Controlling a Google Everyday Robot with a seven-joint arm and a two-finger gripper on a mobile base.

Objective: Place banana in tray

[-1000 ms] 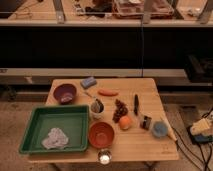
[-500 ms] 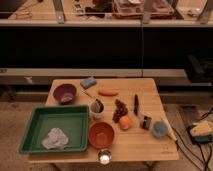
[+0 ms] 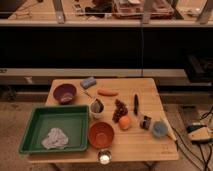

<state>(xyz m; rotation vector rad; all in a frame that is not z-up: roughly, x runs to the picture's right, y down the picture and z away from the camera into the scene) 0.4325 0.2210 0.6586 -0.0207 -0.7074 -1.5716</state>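
The green tray [image 3: 35, 131] sits at the table's front left with a crumpled pale cloth [image 3: 54, 138] in it. A pale, slim banana [image 3: 168, 130] lies near the table's right edge, just beside a blue cup [image 3: 158, 130], far from the tray. My gripper appears at the right edge of the camera view, and no arm shows over the table.
On the wooden table [image 3: 145, 145] stand a purple bowl [image 3: 65, 92], an orange bowl [image 3: 101, 134], a carrot [image 3: 107, 92], a round orange fruit [image 3: 124, 122], dark grapes [image 3: 119, 110], a knife [image 3: 135, 103], a white cup [image 3: 96, 106], a blue sponge [image 3: 88, 82] and a small bright cup [image 3: 104, 158].
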